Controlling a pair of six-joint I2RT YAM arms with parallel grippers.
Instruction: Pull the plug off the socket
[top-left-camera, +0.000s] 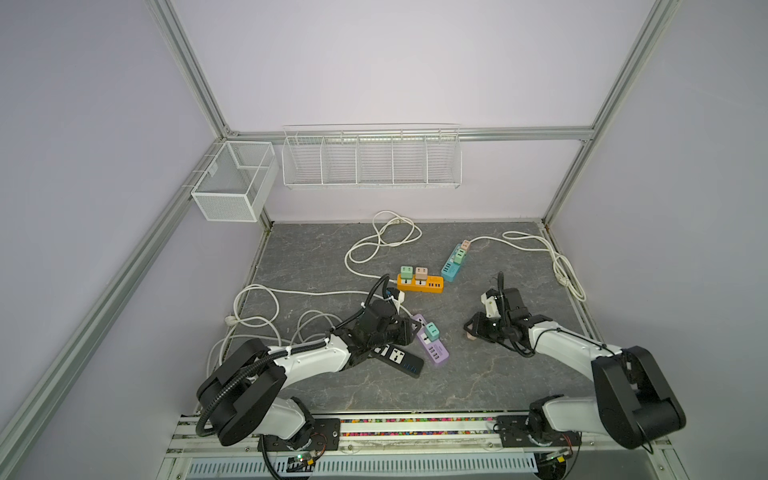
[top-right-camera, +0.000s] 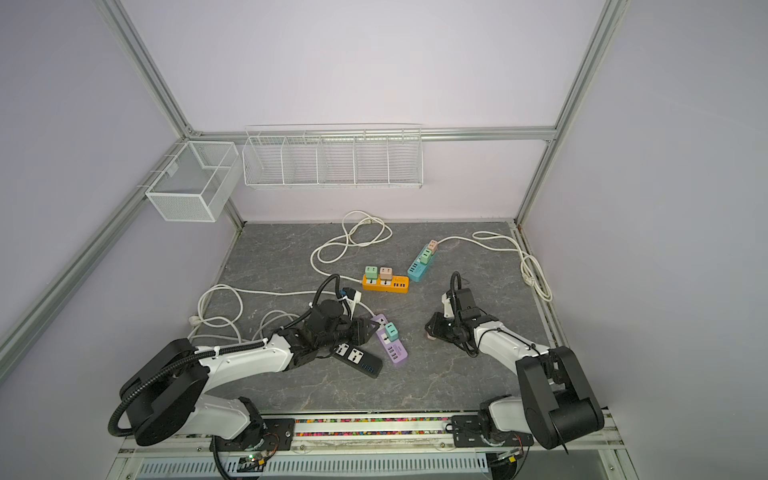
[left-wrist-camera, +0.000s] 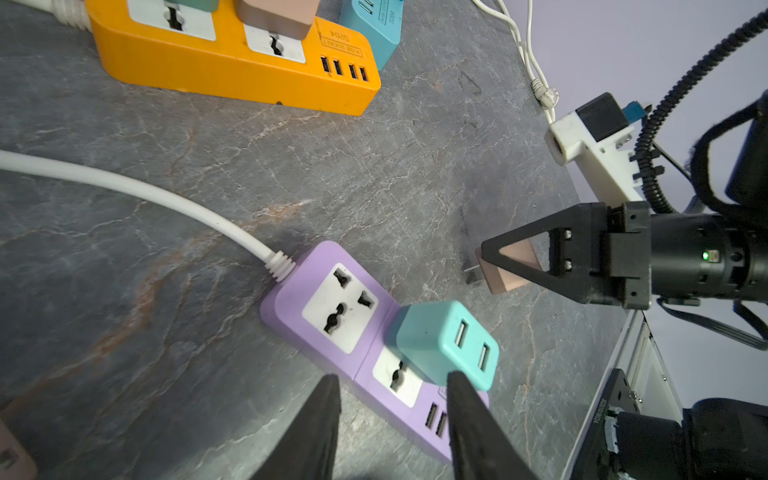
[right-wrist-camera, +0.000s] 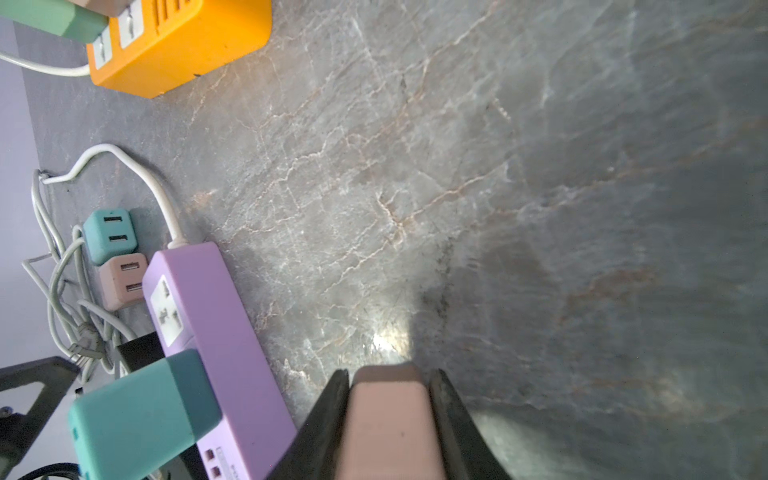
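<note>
A purple power strip (top-left-camera: 434, 351) (left-wrist-camera: 332, 291) lies on the grey table, and a teal plug (top-left-camera: 432, 331) (left-wrist-camera: 444, 345) stands in its second socket. The first socket is empty. My left gripper (left-wrist-camera: 390, 380) (top-left-camera: 410, 328) hovers open at the strip's USB end, one finger beside the strip and one in front of the teal plug, gripping nothing. To the right, my right gripper (right-wrist-camera: 388, 374) (top-left-camera: 471, 330) is shut on a pink plug (right-wrist-camera: 390, 419) (left-wrist-camera: 503, 282), held low over the table and clear of the strip, with its prongs free.
An orange strip (top-left-camera: 419, 284) with a green and a pink plug and a blue strip (top-left-camera: 454, 266) with plugs lie further back. A black strip (top-left-camera: 399, 357) sits under my left arm. White cords (top-left-camera: 257, 307) loop at left and back. Loose teal (right-wrist-camera: 110, 237) and pink (right-wrist-camera: 124, 282) plugs lie beside the purple strip.
</note>
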